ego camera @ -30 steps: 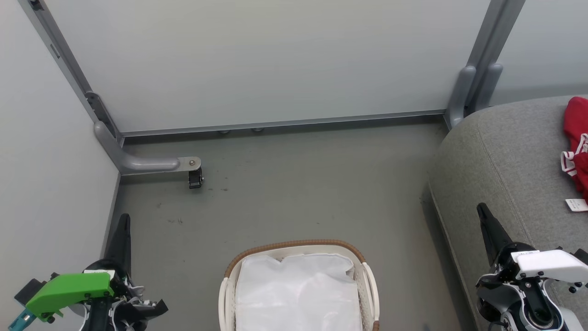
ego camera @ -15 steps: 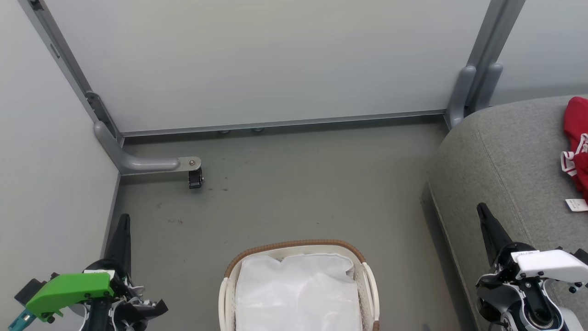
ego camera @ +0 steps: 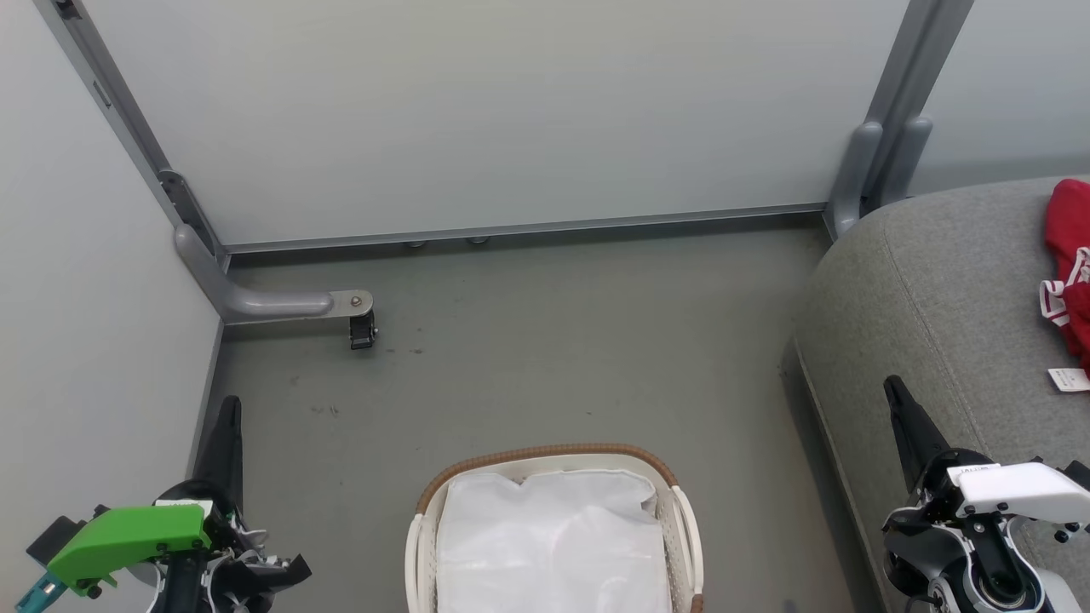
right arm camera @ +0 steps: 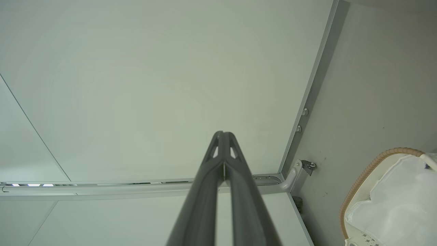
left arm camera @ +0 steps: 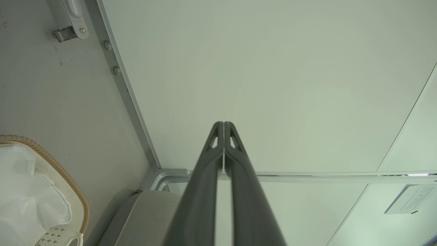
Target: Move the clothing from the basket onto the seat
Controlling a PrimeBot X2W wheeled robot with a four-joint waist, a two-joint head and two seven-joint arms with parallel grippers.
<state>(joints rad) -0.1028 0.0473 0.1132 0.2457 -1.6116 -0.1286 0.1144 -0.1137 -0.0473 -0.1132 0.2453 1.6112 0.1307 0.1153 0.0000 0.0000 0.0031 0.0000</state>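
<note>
Red soft garments with white trim [ego camera: 1069, 255] lie on the large grey woven sofa [ego camera: 937, 289], beyond the right gripper [ego camera: 892, 385] and apart from it. The oval cream brown-rimmed basket [ego camera: 545, 451] holds a bare white liner [ego camera: 549, 536], so the transfer seems done, with perhaps only a check left. That gripper and the left gripper [ego camera: 230, 402] are both pinched together, empty.

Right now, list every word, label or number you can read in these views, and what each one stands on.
No text is legible.
White tag on the seat, by the clothing: too small to read.
Sticker on the right end effector: too small.
White label on the left end effector: too small.
Paper sheet on the wall panel, left wrist view: printed lines, blurred.
</note>
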